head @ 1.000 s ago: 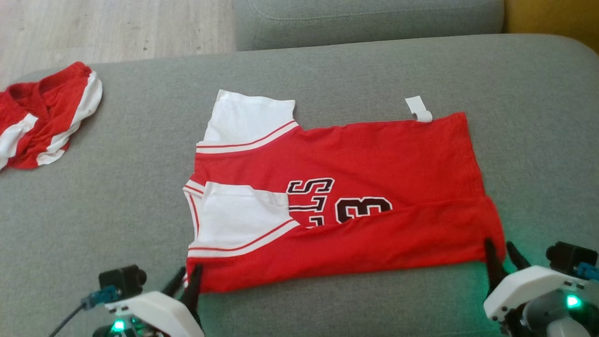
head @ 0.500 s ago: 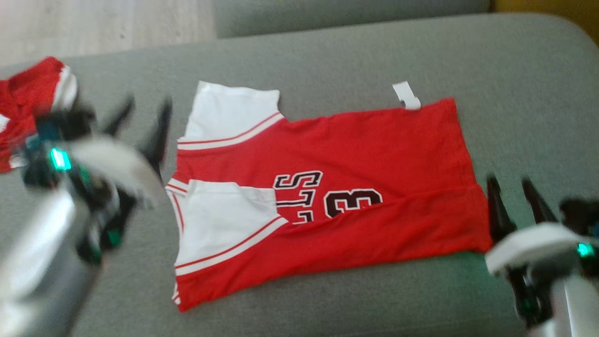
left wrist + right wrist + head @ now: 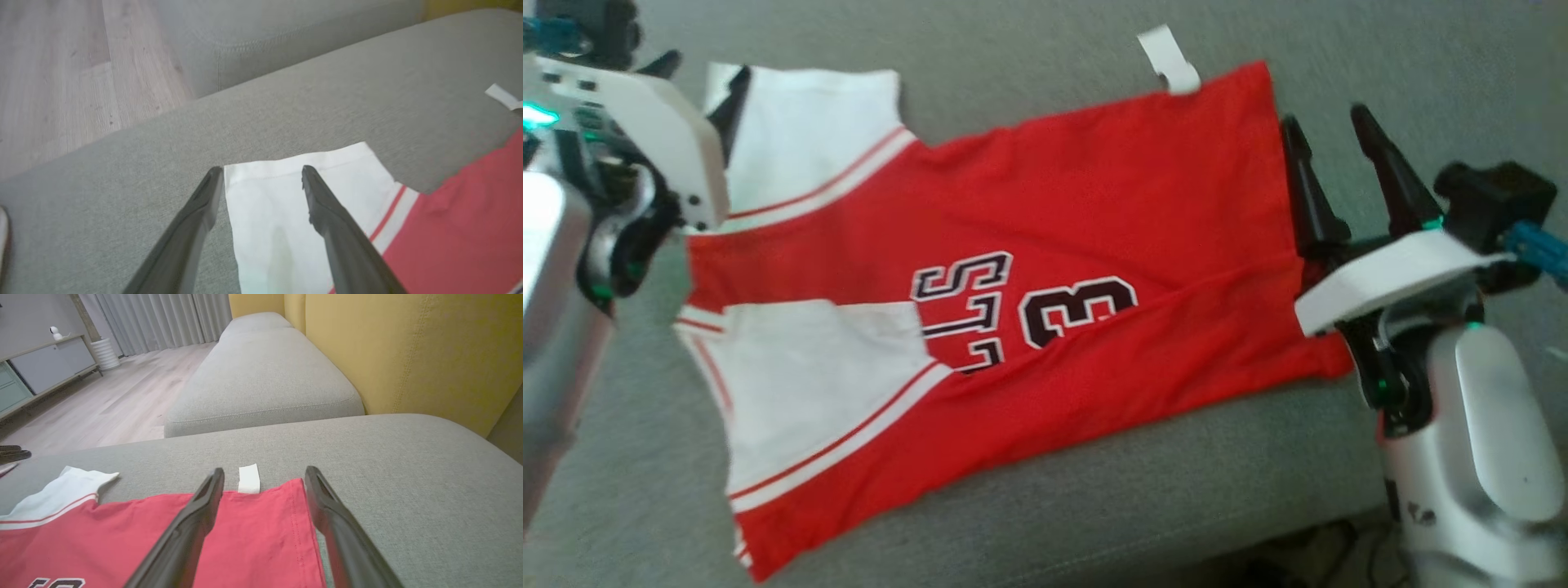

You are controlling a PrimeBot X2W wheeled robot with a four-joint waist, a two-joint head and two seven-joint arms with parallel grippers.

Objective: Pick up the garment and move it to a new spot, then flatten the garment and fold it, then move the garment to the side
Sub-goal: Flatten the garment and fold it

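The garment (image 3: 1094, 204) is a red jersey with white sleeves and black lettering, lying flat on the grey sofa cushion (image 3: 1045, 33) with its near edge folded over. My left gripper (image 3: 704, 73) is open over the far white sleeve (image 3: 286, 212), its fingers straddling the sleeve's corner. My right gripper (image 3: 1330, 126) is open at the hem's far corner, above the red cloth (image 3: 253, 539) and next to a white tag (image 3: 249, 478). Neither gripper holds anything.
The cushion's front edge (image 3: 1176, 523) runs along the bottom of the head view. Beyond the garment lie a second grey cushion (image 3: 261, 384), a yellow backrest (image 3: 408, 347) and wooden floor (image 3: 61, 81). A low cabinet (image 3: 41, 367) stands far off.
Both grippers opened, let go of the garment's near corners and moved up to its far corners. The head camera shifted, so the garment sits higher and tilted in view.
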